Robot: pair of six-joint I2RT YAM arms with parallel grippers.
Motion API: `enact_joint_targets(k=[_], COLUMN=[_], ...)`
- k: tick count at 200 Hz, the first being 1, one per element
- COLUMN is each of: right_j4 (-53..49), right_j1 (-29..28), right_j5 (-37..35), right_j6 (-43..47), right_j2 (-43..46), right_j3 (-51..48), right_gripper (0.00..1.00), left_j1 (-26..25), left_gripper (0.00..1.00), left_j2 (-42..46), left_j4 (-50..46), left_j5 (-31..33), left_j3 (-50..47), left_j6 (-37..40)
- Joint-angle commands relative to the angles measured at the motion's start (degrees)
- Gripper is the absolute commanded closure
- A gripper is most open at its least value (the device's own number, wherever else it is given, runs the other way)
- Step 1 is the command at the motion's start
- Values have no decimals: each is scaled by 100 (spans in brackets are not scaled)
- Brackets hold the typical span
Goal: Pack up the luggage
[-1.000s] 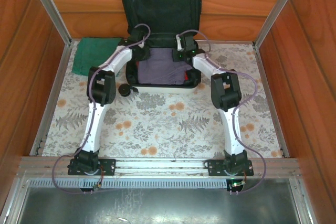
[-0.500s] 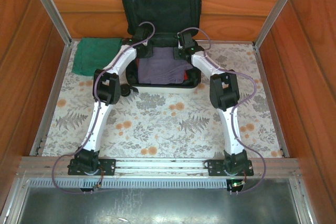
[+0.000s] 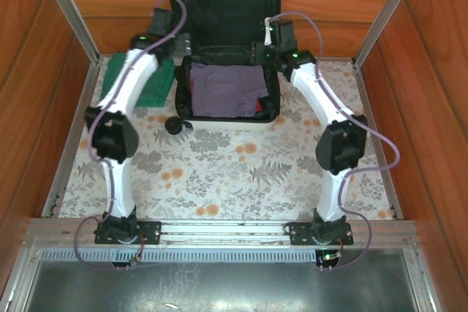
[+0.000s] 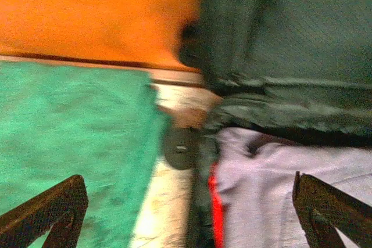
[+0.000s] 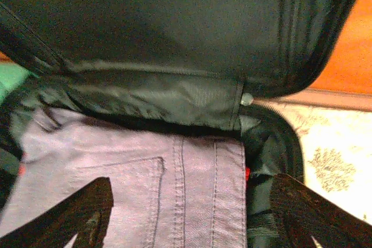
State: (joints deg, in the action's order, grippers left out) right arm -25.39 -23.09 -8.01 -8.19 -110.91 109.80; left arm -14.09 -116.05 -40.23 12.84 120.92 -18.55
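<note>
Overhead view: even, fairly bright, warm illumination. The floral table cover (image 3: 234,173) is uniformly lit, with short, soft shadows beneath the arms. The black lining of the luggage (image 3: 227,5) reads as a dark mass with little detail, and a dull sheen lies on the metal sheet (image 3: 219,283) along the bottom edge. Left wrist view: blurred throughout, with the green cloth (image 4: 70,126) and wooden wall (image 4: 93,15) oversaturated and their edges smeared. Right wrist view: sharper, with stitching legible on the purple-grey garment (image 5: 174,184); the fingers (image 5: 75,213) at the lower corners appear dark and soft.
</note>
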Motion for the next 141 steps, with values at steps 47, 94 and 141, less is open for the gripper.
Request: enact_joint_targets(k=[47, 94, 141], right_j4=[390, 570, 516], right_j1=[28, 42, 48], right_j5=[244, 49, -73], right_j6=[-264, -139, 80], right_j2=[1789, 2441, 2817], right_j3=[-2328, -3463, -3957], right_gripper=[21, 22, 22], left_j1=[2166, 2252, 2226], left_gripper=[5, 9, 9], left_j2=[1046, 668, 710], left_j4=[105, 987, 2145], left_j5=[-143, -1184, -1314], left_j3=[-3183, -3844, -4841], left_j6=[-2592, -3655, -4938])
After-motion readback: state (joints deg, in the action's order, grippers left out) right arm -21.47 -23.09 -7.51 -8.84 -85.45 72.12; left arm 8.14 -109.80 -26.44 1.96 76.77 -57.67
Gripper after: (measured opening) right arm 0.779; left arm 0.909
